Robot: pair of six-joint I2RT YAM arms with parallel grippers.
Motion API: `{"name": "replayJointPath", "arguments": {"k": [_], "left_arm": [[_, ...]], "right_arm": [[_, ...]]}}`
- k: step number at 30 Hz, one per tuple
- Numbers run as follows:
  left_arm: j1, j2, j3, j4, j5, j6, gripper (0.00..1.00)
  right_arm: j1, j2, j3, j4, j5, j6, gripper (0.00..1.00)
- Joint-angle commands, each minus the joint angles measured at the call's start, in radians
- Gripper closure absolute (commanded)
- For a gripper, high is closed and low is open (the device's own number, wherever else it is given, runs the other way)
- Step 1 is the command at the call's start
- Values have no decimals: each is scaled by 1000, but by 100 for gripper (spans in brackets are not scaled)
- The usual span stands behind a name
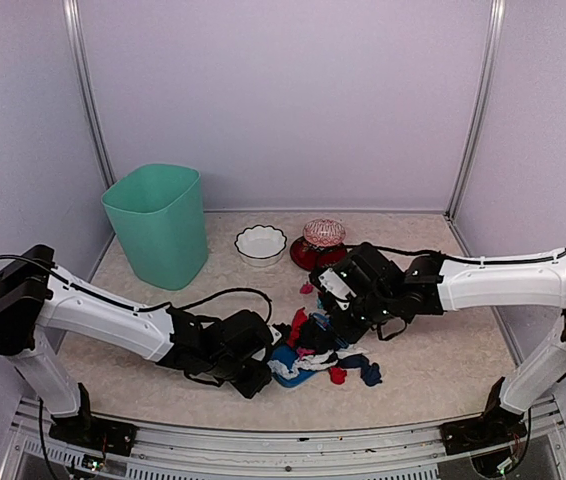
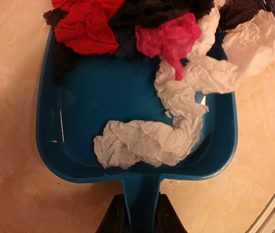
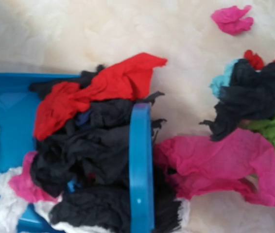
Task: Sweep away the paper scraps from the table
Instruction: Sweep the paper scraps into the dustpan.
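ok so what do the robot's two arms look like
Both match: white tubular links, bulky black joint housings and black bases. The left arm and right arm each trail a thin black cable looping off the outside. Wrist ends are black; the left jaws show black too.

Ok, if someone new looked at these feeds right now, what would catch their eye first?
The bright heap of paper scraps, red, pink, white and black, at the centre of the table. Much of it already lies in the blue dustpan whose handle the left tool grips, with a blue brush standing against the heap. Behind, at back left, a tall green bin.
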Motion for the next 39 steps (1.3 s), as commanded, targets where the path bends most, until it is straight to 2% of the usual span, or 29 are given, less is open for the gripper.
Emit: {"name": "replayJointPath", "arguments": {"k": [1,12,21,30,39], "left_arm": [[15,50,-33,9,-1,-43,100],[15,33,-84,129,-56,-65,100],[17,50,-97,200,-68,-68,100],[16,12,-127,221,-87,-78,100],[16,-26,-147,249,-118,-74,100]], "right_arm": [[31,25,21,-30,-74,3,100],[49,-10,71,-68,-17,3,100],[49,-52,77,-48,-59,3,100],[49,-70,102,-107,181,67,100],[46,-193,84,-95,302,93,100]]}}
